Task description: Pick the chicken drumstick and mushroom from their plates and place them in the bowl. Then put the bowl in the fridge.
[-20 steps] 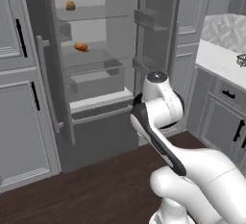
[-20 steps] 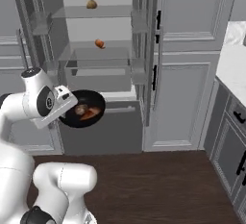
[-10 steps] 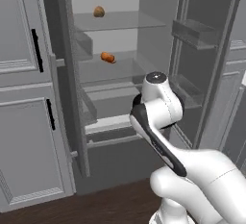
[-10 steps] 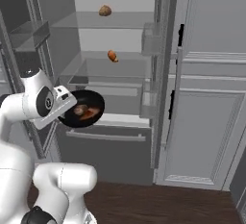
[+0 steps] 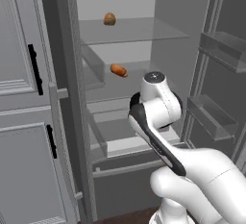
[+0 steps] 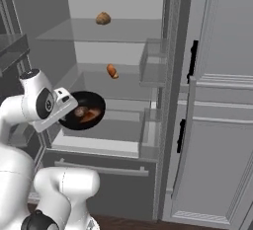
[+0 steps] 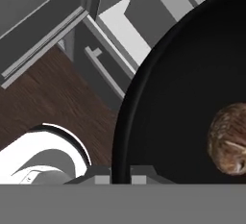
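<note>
Nearer now, one fridge (image 6: 123, 41); one bowl (image 6: 83, 110) in pincer (image 7: 121, 176)

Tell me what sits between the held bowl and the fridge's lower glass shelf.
Nothing: in the right base view the bowl, gripped by its rim in the gripper, hangs before the fridge, with bare space up to the lower glass shelf.

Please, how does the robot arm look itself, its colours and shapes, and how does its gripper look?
The arm is glossy white, built of thick rounded segments, with a dark band curving along one link and a grey disc cap on a round joint. In the right base view a dark circular disc marks the wrist. The gripper ends in two small dark, blocky fingertips. No cables are visible.
</note>
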You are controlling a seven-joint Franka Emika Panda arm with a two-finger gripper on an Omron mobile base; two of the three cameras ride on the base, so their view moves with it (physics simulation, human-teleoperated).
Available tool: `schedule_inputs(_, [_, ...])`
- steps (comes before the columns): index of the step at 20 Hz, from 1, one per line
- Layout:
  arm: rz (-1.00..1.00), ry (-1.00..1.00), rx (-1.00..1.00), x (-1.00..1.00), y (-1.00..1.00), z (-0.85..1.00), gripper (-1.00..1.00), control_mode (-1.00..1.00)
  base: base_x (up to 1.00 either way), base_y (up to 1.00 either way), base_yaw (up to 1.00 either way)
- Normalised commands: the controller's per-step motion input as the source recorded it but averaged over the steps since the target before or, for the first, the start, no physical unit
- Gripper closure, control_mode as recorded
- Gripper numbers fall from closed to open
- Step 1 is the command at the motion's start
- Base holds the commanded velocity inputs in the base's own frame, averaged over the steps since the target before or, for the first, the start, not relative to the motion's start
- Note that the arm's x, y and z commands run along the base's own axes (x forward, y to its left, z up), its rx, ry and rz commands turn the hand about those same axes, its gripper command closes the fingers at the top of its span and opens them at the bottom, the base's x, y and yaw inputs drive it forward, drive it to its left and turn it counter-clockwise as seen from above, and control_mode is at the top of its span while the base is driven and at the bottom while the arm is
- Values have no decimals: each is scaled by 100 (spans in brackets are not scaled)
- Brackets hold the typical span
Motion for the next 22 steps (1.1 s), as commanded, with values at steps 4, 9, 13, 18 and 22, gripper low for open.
schedule_inputs(4, [0, 0, 0, 0, 0, 0, 100, 100, 4, 0, 0])
schedule_inputs(9, [1, -2, 1, 23, -4, 0, 100, -100, 13, -3, 0])
schedule_inputs(13, [22, -8, 8, 96, -15, 5, 100, -100, 0, 0, 0])
schedule_inputs(18, [34, 1, 10, 100, -7, 27, 100, -100, 0, 0, 0])
schedule_inputs(22, [31, 4, 1, 100, 3, 47, 100, -100, 0, 0, 0])
